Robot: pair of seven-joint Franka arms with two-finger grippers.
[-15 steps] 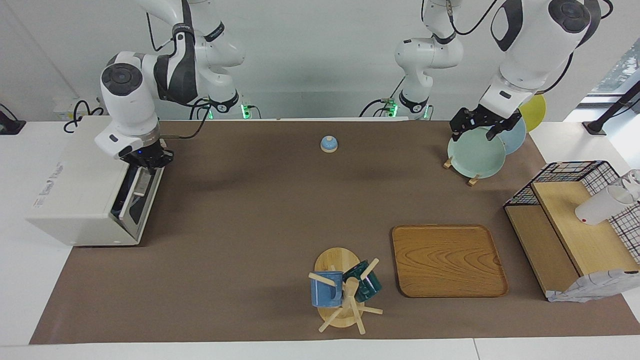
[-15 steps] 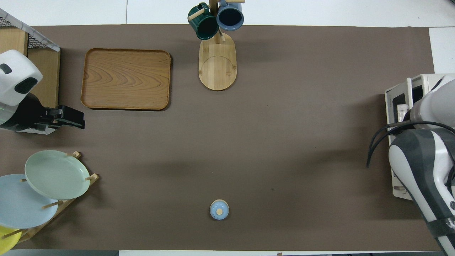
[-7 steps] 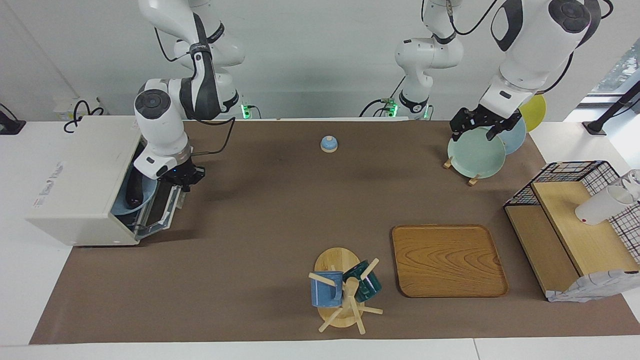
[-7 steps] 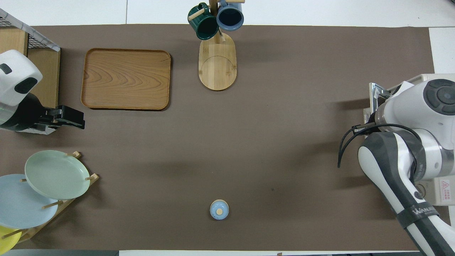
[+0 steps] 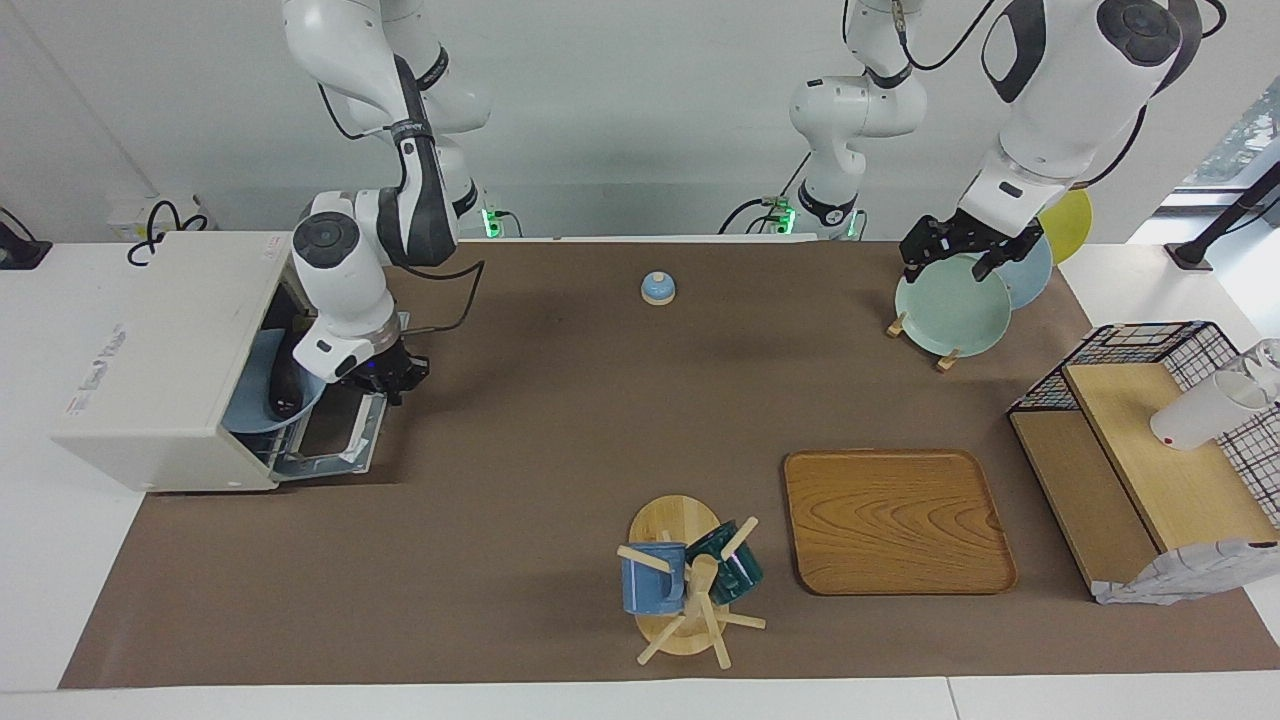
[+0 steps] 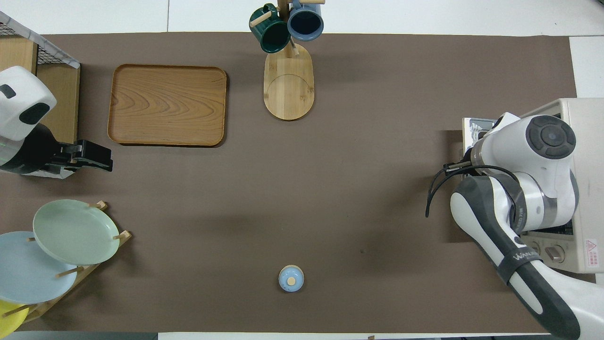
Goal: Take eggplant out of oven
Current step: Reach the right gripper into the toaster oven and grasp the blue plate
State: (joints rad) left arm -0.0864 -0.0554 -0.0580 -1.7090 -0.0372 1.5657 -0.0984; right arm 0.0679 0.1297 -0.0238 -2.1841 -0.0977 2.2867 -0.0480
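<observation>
The off-white oven stands at the right arm's end of the table, its door hanging nearly fully down. Inside, the dark eggplant lies on a light blue plate. My right gripper is at the door's free edge, shut on the handle. In the overhead view the right arm covers the oven's opening, and the eggplant is hidden. My left gripper waits open and empty beside the plate rack; it also shows in the overhead view.
A blue bell sits near the robots at mid-table. A wooden tray and a mug tree lie farther out. Plates on a rack and a wire-and-wood shelf are at the left arm's end.
My right gripper has swung the oven door down from nearly closed to nearly fully open, which reveals the eggplant on the plate. The left arm has not moved.
</observation>
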